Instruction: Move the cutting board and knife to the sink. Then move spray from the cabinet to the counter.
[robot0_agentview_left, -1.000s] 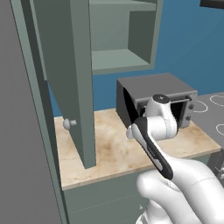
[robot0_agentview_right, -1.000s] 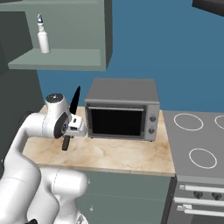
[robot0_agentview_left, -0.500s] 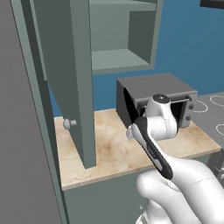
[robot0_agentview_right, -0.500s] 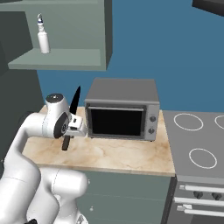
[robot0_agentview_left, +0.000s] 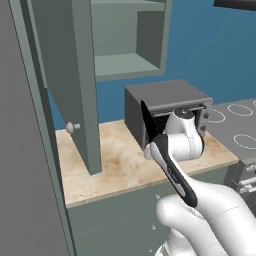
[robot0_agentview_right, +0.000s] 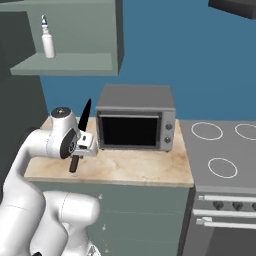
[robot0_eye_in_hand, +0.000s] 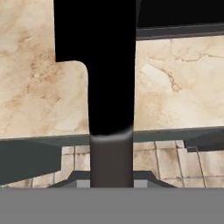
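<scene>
The gripper (robot0_agentview_right: 84, 145) was clenched on the knife (robot0_agentview_right: 82, 131), grasping it near where blade meets handle, so the dark blade stood up above the fingers, tilted a little, and the black handle hung below them. It hung in the air over the front part of the counter (robot0_agentview_right: 145, 170), with the grey oven (robot0_agentview_right: 136, 116) just beyond and to one side of the blade. The spray (robot0_agentview_right: 47, 42) stood on a shelf of the open cabinet (robot0_agentview_left: 112, 42), well above the gripper and off to its other side, untouched. No sink could be seen from here, and the cutting board's place could not be told. The step in hand looked to be carrying the knife to the sink. Done well, that probably meant keeping the grip firm and the wrist steady so the knife could not pivot between the fingers, swinging the blade tip wide of the oven front and the cabinet door (robot0_agentview_left: 70, 90), and lowering the knife into the basin before releasing it.
</scene>
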